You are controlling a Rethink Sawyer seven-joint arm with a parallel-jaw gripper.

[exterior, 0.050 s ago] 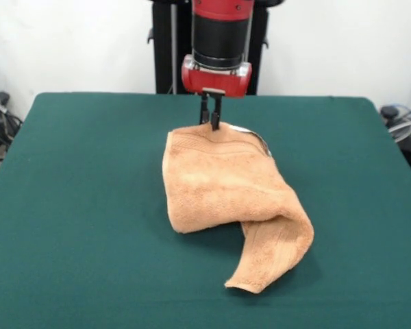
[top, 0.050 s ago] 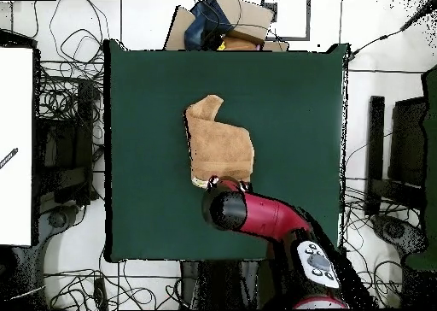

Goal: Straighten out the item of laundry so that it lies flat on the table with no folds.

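The tan towel lies crumpled and folded over itself on the green table, with a narrow flap trailing toward the front edge. A white tag peeks out at its far right edge. My gripper comes straight down onto the towel's far edge, its two dark fingers close together and pinching that edge. In the overhead view the towel sits near the middle of the table, and the red arm's wrist covers the gripper at the towel's lower edge.
Green tabletop surrounds the towel on every side. Cables and black stands lie beyond the table's edges, and boxes sit past its top edge in the overhead view.
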